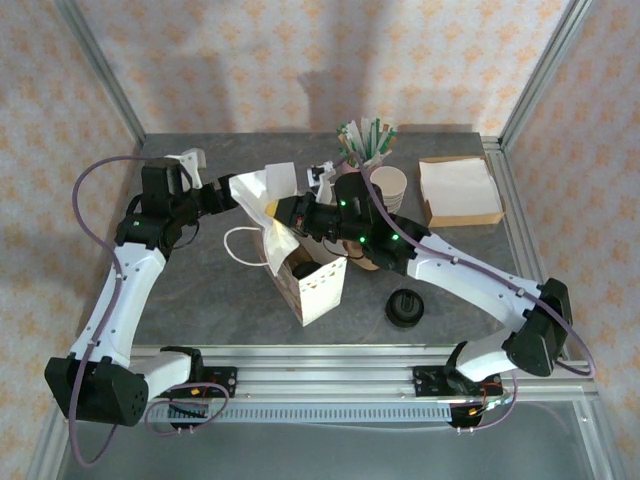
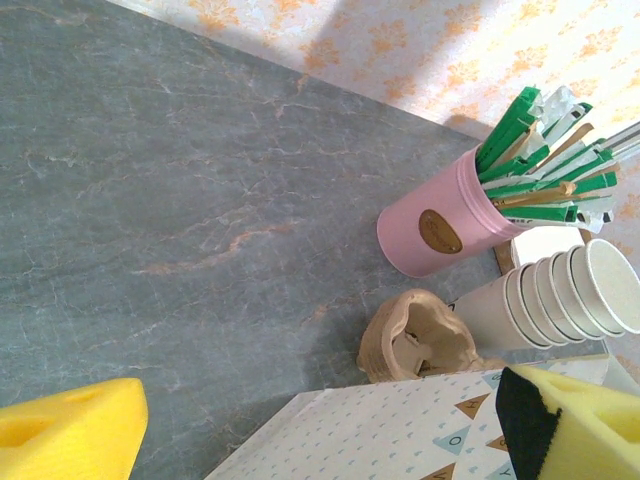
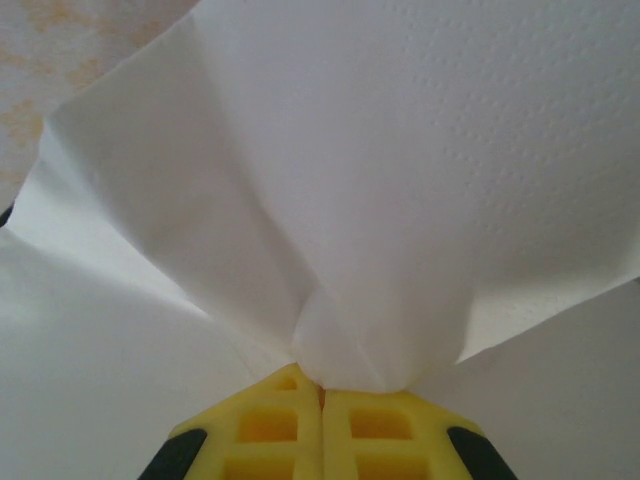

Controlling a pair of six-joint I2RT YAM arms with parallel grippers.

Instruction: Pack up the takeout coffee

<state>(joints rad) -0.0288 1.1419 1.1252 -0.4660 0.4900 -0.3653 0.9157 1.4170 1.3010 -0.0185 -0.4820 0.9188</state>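
black-lidded takeout coffee (image 1: pixel 405 307) sits inside the paper bag (image 1: pixel 322 288). my right hand (image 3: pixel 322 400) is pinching a white napkin (image 3: pixel 350 200) near that bag; my left hand (image 2: pixel 320 440) is spread wide.

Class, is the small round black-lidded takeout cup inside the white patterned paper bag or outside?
Inside. The small round black-lidded takeout cup stands inside the white patterned paper bag.
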